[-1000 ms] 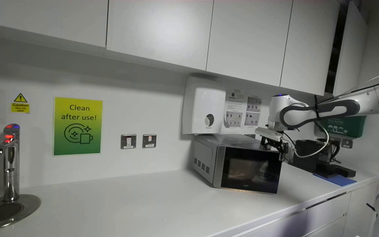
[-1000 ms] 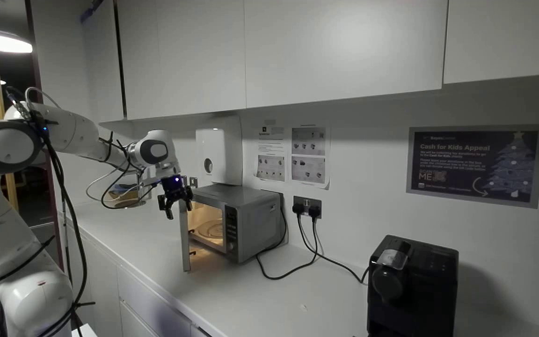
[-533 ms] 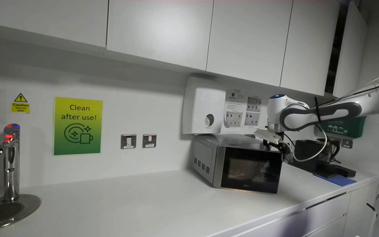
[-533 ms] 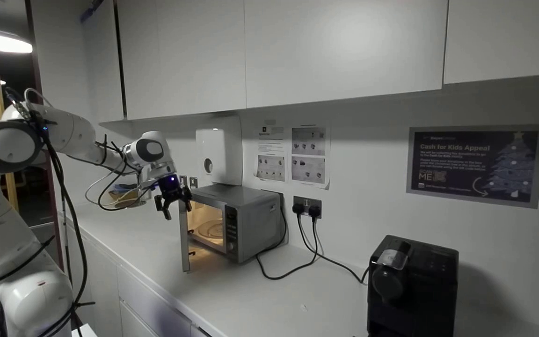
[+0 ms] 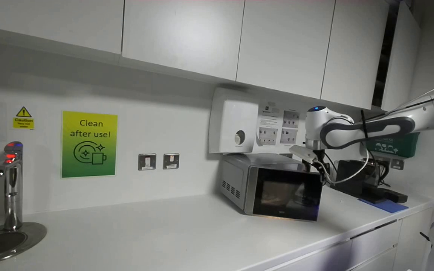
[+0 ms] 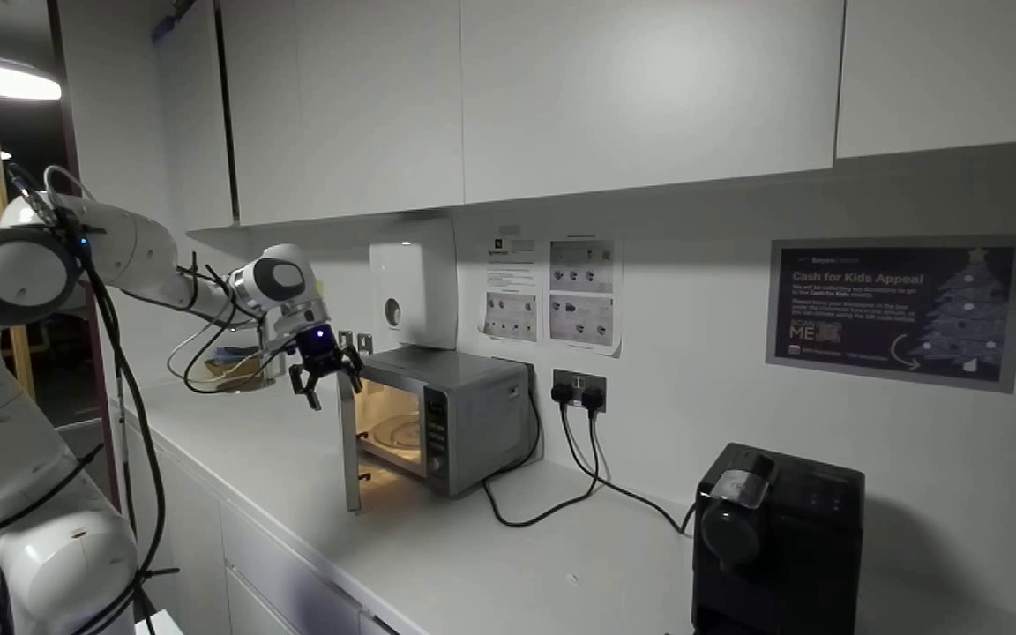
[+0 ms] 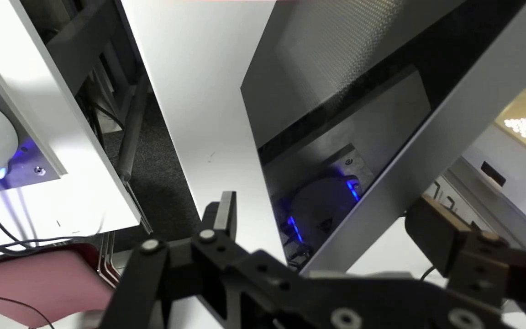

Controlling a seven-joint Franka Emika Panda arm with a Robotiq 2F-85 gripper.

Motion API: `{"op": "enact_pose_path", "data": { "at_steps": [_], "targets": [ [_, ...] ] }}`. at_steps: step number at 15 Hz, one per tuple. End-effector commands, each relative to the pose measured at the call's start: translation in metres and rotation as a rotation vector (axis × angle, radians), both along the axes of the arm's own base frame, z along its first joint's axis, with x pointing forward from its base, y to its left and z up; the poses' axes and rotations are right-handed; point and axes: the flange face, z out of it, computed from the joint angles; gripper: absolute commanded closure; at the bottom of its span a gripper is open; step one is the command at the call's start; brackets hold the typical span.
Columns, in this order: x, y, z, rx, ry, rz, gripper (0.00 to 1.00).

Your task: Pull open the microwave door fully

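At far left in an exterior view a round lamp (image 6: 1, 75) shines, and below it the white robot arm (image 6: 124, 247) reaches right above the long white counter (image 6: 464, 573). At its end the claw (image 6: 334, 392) points down, its two fingers (image 7: 226, 214) spread wide apart and gripping nothing. It is at the top of the microwave door (image 6: 350, 459), near the free edge; in the wrist view the door's silver edge passes between the fingertips, and whether either one touches it cannot be told. The door stands swung out from the front of the microwave (image 6: 486, 423), with its dark glass (image 5: 288, 192) facing the camera in an exterior view. Next comes the microwave's lit orange inside, where a round plate (image 6: 398, 432) lies, then a black strip of buttons (image 6: 436, 432) beside the opening. Above the microwave a white dispenser (image 6: 411, 282) hangs on the wall (image 6: 684, 370), and printed sheets (image 6: 583, 291) are stuck up to its right. Farther right, two black plugs (image 6: 593, 399) sit in a socket (image 6: 577, 379); their cords (image 6: 521, 526) trail over the counter, one looping to the back of the microwave, the other running toward a black coffee machine (image 6: 777, 547). Last, above and a little right of that machine, a dark poster (image 6: 896, 309) with a grey border reads "Cash for Kids Appeal".
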Motion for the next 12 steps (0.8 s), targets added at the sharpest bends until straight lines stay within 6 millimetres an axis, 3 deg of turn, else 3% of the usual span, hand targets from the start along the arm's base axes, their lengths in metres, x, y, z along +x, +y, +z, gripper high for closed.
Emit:
{"op": "enact_pose_path", "data": {
  "at_steps": [1,12],
  "targets": [
    [0.0008,0.002,0.0113,0.048,-0.057,-0.041,0.0],
    [0.0011,-0.0031,0.0143,0.263,-0.033,-0.086,0.0]
  ]
}}
